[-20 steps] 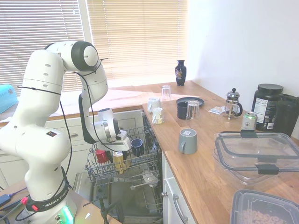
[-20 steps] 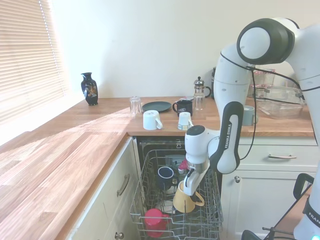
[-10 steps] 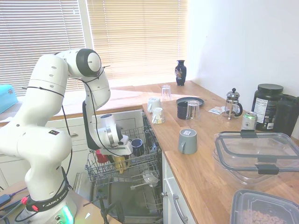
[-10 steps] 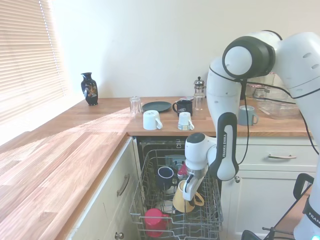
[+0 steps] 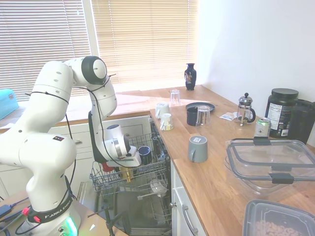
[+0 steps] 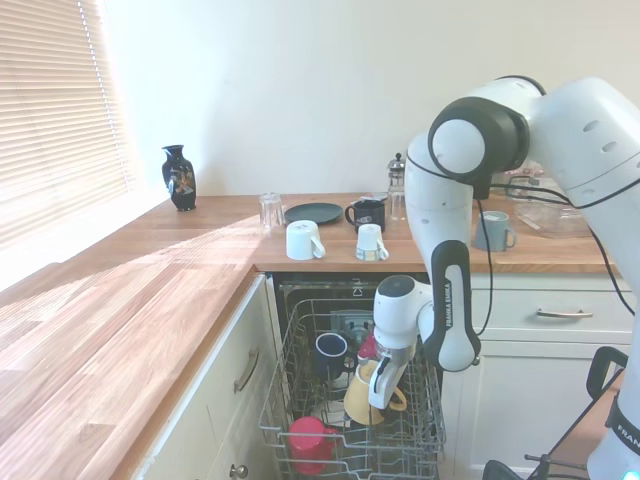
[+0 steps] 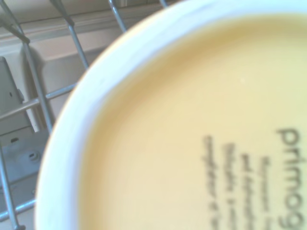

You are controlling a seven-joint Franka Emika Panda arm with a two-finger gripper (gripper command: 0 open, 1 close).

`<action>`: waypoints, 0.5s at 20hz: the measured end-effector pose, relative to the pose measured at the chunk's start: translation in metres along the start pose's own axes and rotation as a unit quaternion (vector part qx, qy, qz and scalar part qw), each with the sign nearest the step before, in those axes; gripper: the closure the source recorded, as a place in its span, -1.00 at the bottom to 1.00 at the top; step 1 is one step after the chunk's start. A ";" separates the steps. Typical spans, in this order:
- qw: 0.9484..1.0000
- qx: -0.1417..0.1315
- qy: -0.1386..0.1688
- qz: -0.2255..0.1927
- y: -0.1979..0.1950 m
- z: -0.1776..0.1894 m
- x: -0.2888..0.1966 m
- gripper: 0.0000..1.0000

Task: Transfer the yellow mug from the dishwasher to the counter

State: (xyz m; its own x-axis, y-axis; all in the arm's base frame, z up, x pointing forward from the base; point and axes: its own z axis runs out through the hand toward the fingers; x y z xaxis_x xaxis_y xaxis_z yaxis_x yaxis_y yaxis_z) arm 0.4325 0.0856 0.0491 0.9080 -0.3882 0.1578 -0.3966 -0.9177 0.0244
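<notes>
The yellow mug (image 6: pixel 360 402) stands upside down in the grey wire rack (image 6: pixel 287 398) of the open dishwasher (image 5: pixel 135 209), handle toward the arm's side. My gripper (image 6: pixel 383 378) is down on it, open, with one finger over the mug's side; in the first exterior view the gripper (image 5: pixel 129 167) hides most of the yellow mug (image 5: pixel 127 174). Its pale round base (image 7: pixel 192 134) with blurred print fills the wrist view. The wooden counter (image 5: pixel 216 172) runs above and beside the dishwasher.
A red mug (image 6: pixel 310 440) and a navy mug (image 6: pixel 330 352) share the rack. On the counter (image 6: pixel 150 290) are two upturned white mugs (image 6: pixel 303 240), a grey mug (image 5: pixel 198 148), glasses, a dark plate, a French press (image 5: pixel 244 109) and plastic containers (image 5: pixel 270 167).
The arm has folded lower and the gripper has come down from above the yellow mug onto it. The mug has not moved.
</notes>
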 end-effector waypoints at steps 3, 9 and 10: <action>1.000 0.001 0.002 -0.005 -0.005 0.001 0.000 -1.00; 1.000 0.004 0.004 -0.016 -0.018 0.000 -0.001 1.00; 1.000 0.003 0.004 -0.017 -0.020 0.001 -0.001 1.00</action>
State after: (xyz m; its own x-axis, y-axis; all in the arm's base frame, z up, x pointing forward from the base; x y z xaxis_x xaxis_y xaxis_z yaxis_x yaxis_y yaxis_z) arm 0.4395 0.1041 0.0480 0.9200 -0.3559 0.1640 -0.3643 -0.9310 0.0233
